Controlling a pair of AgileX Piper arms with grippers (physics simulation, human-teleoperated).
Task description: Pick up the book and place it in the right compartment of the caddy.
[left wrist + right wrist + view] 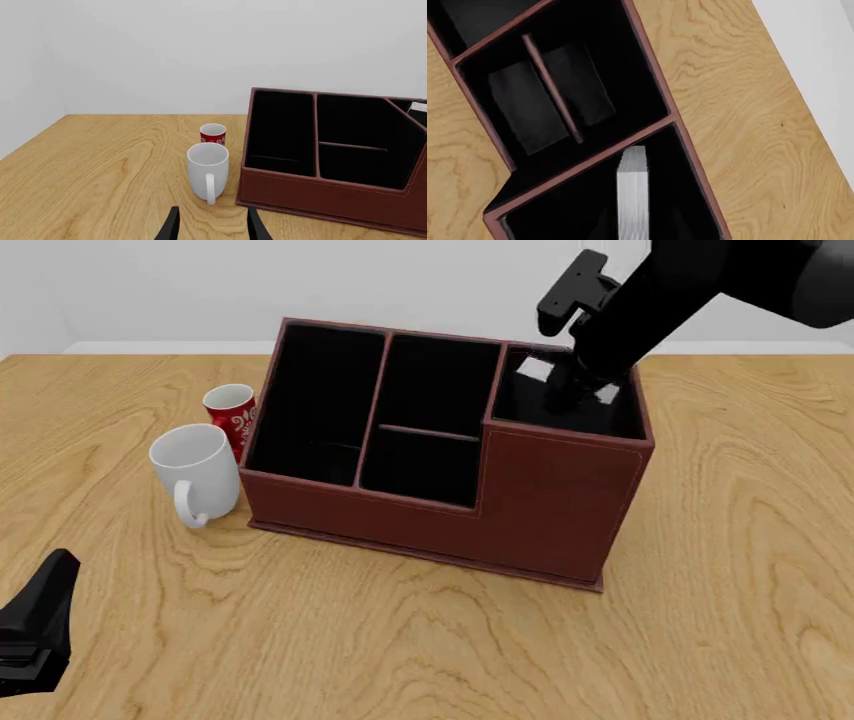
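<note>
Left gripper (211,227) sat lowest and nearest, its fingers spread with nothing between them, the white mug (207,170) just ahead and a red cup (213,133) beyond. Wide to the right of them stood the caddy (441,510). Its right compartment (614,415) held the book (632,195), page edges up, directly between the right gripper's (577,390) fingers; whether they pinched it could not be told.

Light oak-grain wooden table (747,570), plain pale grey wall (200,50) behind, soft even light, faint shadows
</note>
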